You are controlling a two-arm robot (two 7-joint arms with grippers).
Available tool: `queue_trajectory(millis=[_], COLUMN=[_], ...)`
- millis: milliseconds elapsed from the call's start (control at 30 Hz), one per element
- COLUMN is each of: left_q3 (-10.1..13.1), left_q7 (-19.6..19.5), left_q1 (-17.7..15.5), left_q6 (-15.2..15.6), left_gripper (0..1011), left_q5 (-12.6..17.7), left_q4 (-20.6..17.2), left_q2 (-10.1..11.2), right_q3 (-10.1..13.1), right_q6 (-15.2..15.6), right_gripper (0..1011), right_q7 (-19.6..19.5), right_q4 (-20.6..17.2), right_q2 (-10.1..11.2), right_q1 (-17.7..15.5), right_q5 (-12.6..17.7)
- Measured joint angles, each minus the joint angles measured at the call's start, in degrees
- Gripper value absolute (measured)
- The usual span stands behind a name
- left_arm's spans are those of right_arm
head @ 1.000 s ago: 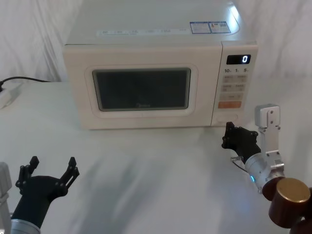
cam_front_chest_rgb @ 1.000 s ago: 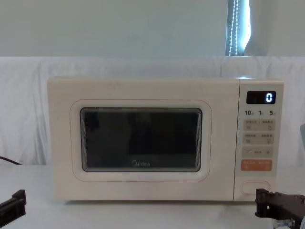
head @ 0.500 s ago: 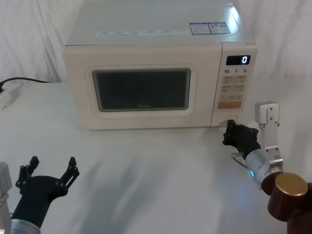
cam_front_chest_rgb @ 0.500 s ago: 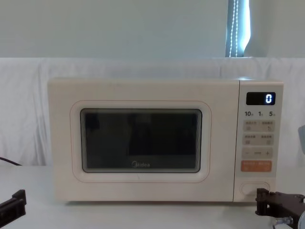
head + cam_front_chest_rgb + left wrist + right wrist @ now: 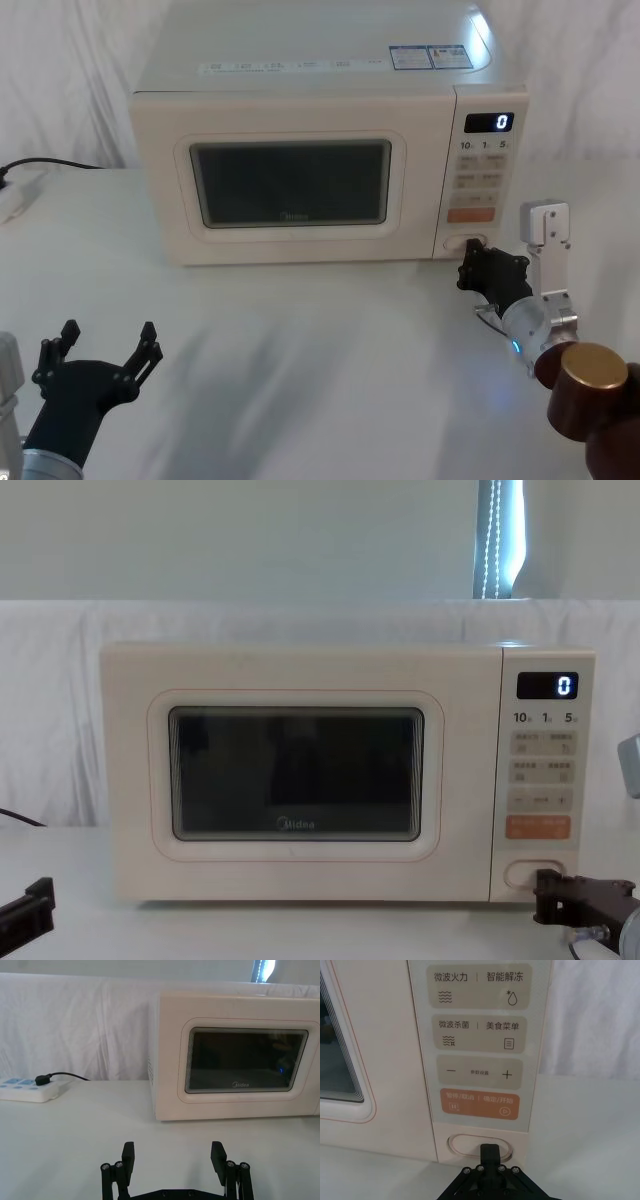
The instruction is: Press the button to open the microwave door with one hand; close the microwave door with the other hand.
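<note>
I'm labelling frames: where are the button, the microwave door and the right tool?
button (image 5: pixel 465 1143), right wrist view, its bare left half.
microwave door (image 5: pixel 130 780), chest view, cream frame left of the window.
right tool (image 5: pixel 472 262), head view, its tip.

White table (image 5: pixel 300 340) — on it the microwave (image 5: pixel 300 60) and a power strip (image 5: pixel 27 1091)

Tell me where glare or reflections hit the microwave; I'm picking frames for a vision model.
Head view: a bright patch of glare on the microwave top's back right corner. Left wrist view: the microwave door window mirrors faint shapes and a small blue dot. Chest view: the window shows dim reflections; the display reads cleanly.
</note>
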Motion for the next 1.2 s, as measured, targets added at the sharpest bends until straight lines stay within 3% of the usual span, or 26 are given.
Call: queue_trajectory(millis=[1200], left_q3=[0.0], left_q7=[0.0], left_q1=[0.0], left_q6=[0.0], left_gripper=[1001], left_q5=[0.0], left_q4=[0.0], left_q2=[0.0], right_q3=[1.1], right_q6=[-0.26], right_gripper=[0], right_q7=[-1.17], right_q4=[1.8], right_q2=[-0.48], right_q1=[1.82], right_q5=[-1.19])
